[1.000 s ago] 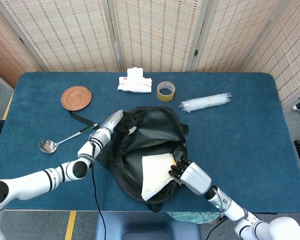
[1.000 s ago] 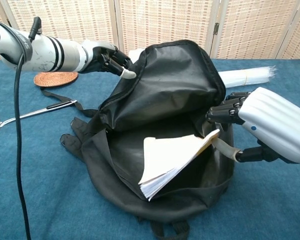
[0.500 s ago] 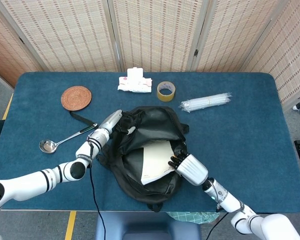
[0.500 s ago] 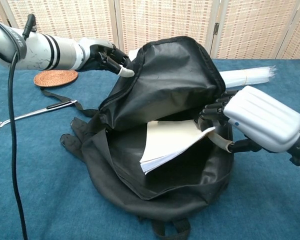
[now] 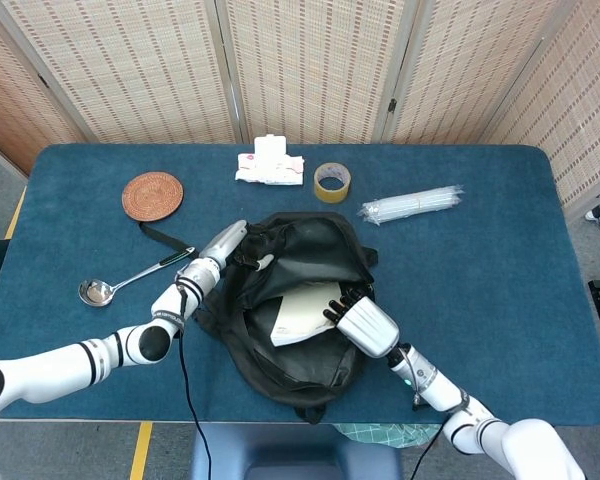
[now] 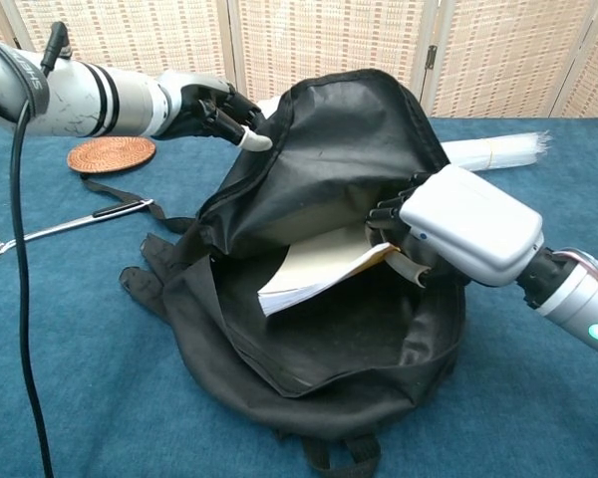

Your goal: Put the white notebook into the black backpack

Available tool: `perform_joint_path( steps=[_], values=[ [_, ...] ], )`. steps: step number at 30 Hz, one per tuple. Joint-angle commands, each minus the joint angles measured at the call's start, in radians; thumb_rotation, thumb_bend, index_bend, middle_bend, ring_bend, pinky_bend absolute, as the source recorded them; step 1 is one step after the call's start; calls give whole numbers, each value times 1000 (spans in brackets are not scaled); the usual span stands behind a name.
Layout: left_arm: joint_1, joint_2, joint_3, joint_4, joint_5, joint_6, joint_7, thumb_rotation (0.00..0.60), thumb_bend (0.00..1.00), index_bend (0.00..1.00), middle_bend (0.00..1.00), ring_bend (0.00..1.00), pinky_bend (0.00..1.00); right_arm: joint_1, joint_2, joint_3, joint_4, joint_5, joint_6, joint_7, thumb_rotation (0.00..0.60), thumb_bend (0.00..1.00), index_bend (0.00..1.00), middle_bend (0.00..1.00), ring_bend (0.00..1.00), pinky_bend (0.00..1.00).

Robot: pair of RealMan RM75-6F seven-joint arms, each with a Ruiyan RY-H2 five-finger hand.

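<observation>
Already partly inside, the white notebook (image 6: 314, 269) lies within the mouth of the black backpack (image 6: 319, 329), its far end under the raised top flap and its near corner poking out toward the robot's left, above the dark lining. The right hand (image 6: 458, 224) grips it at the end that lies toward the backpack's right wall, fingers (image 6: 394, 214) curled over the top edge of the pages; the thumb shows below the hand, against the notebook's edge; how firmly it pinches is a judgement, but the notebook hangs off the lining and is plainly carried. The left hand (image 6: 214, 105) pinches the edge of the flap at the backpack's upper left and holds the opening up. What matters for the coming move is the notebook's long axis: it runs across the opening, tilted, from the right hand down toward the backpack's left side, with the free end lower. I judge the right hand should push along that axis and lower, sliding the notebook deeper under the flap, before letting go. Beyond the backpack sit a tape roll (image 5: 332, 181) and a woven coaster (image 5: 152, 195); a ladle (image 5: 130, 279) lies to the left of the backpack.
</observation>
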State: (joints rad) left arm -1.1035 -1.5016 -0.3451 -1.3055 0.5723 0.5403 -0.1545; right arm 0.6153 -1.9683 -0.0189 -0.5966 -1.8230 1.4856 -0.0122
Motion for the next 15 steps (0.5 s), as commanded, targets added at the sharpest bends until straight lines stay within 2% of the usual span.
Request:
perform_joint_path(
  steps=[1, 12, 14, 15],
  values=[
    [1, 2, 0, -3, 4, -2, -2, 600, 509, 665, 331, 213, 0, 8, -15, 9, 21, 15, -9, -9, 600, 510, 931, 586, 599, 440],
    [7, 8, -3, -12, 24, -11, -19, 600, 509, 662, 331, 209, 0, 16, -50, 15, 89, 49, -21, -24, 600, 507, 929, 565, 572, 411],
    [8, 9, -3, -13, 28, -12, -21, 600, 508, 661, 331, 208, 0, 12, -48, 12, 86, 51, -16, -29, 600, 501, 890, 539, 557, 398],
    [8, 10, -2, -14, 30, -13, -22, 600, 509, 660, 331, 207, 0, 9, -46, 12, 81, 55, -14, -34, 600, 497, 819, 508, 543, 386]
  ],
)
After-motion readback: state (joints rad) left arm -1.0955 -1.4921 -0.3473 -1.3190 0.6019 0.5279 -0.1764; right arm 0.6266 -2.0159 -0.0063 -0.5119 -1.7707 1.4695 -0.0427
